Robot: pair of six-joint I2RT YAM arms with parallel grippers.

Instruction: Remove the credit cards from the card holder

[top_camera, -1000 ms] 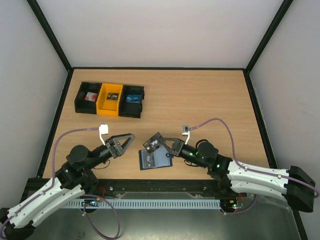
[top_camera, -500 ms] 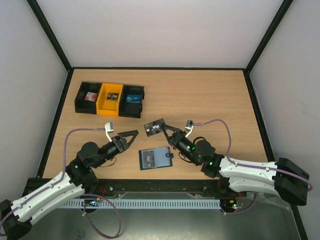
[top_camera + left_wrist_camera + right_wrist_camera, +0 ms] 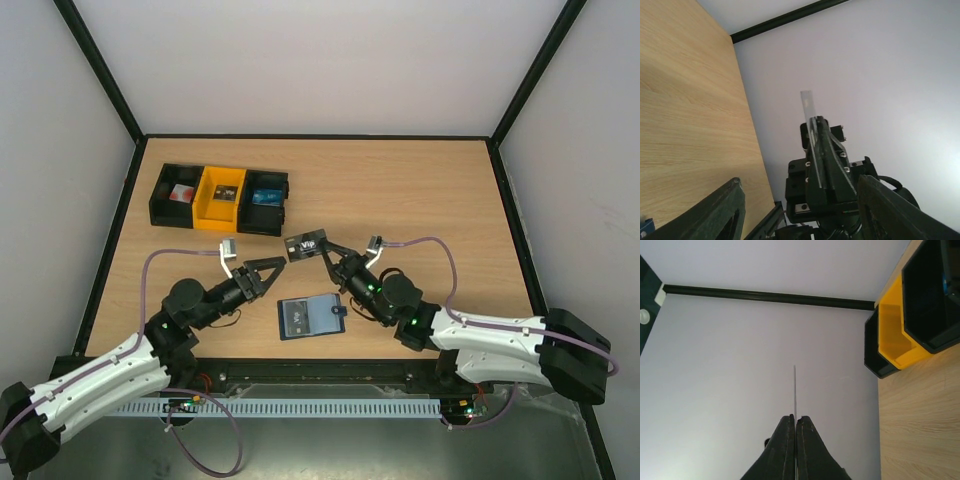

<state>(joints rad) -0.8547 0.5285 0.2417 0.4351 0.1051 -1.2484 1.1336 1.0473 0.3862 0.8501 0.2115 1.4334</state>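
One credit card (image 3: 305, 245) is out of the card holder (image 3: 310, 316) and in the air, pinched at its near short end by the closed right hand (image 3: 322, 252). A second ago this card was already held high above the counter. It has since been lifted and carried away from the arm bases, toward the row of bins (image 3: 220, 197). The left hand (image 3: 272, 273) has advanced over the same interval, and its jaws have narrowed. They are still apart, with nothing between them.

Assessment: extraction of this card is done. The converging hands suggest a hand-over or a drop into a bin as the next step.

Orientation of the card:
- Long axis runs left to right in the overhead view, at a marked angle to the right hand's fingers.
- Free short end points toward the left hand.
- Printed face is turned up. The right wrist camera shows it edge-on, as a thin line.

The holder lies flat on the counter (image 3: 420, 200) between the two arms, long axis left to right, closing tab toward the right arm. At least one dark card remains inside.
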